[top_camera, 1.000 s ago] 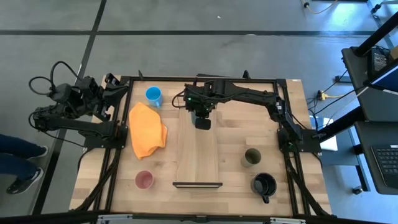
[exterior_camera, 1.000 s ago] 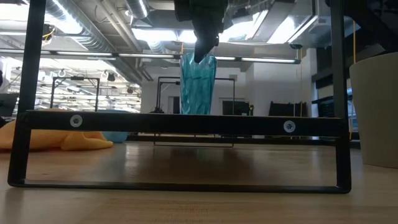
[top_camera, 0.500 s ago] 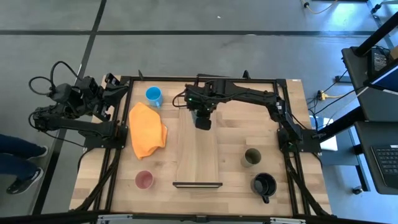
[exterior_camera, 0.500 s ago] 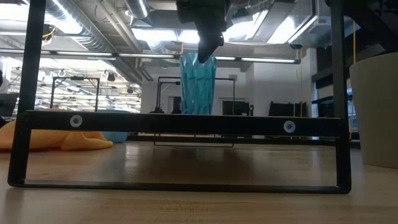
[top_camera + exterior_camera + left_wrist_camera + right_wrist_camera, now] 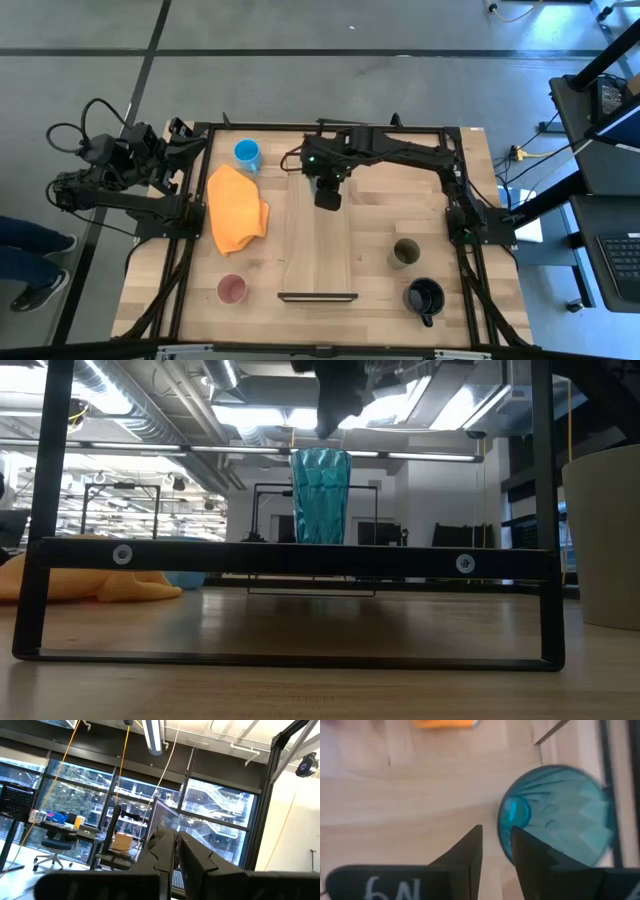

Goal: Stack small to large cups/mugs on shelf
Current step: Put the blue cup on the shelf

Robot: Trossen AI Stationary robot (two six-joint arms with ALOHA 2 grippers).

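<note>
Hovering above the far end of the shelf (image 5: pixel 318 240), the right gripper (image 5: pixel 326 196) hangs just over the teal tumbler (image 5: pixel 321 496), which stands upright on the plank at its twelve o'clock end, free of the claw. The wrist camera shows the two fingers (image 5: pixel 465 852) parted with a clear gap between them and nothing held, the tumbler's rim (image 5: pixel 555 815) just beside them. The left gripper (image 5: pixel 172 857) waits off the table's nine o'clock edge, fingers near together and empty.

With the first vessel placed, the step seems to be clearing away: a straight lift before any sideways travel would keep the fingers off the tall, light tumbler. Four vessels wait on the tabletop: the bright blue mug (image 5: pixel 247 154) at eleven o'clock beside the orange cloth (image 5: pixel 236 208), the pink cup (image 5: pixel 232 290) at seven, the olive-green cup (image 5: pixel 405 253) and black mug (image 5: pixel 424 297) toward five.
</note>
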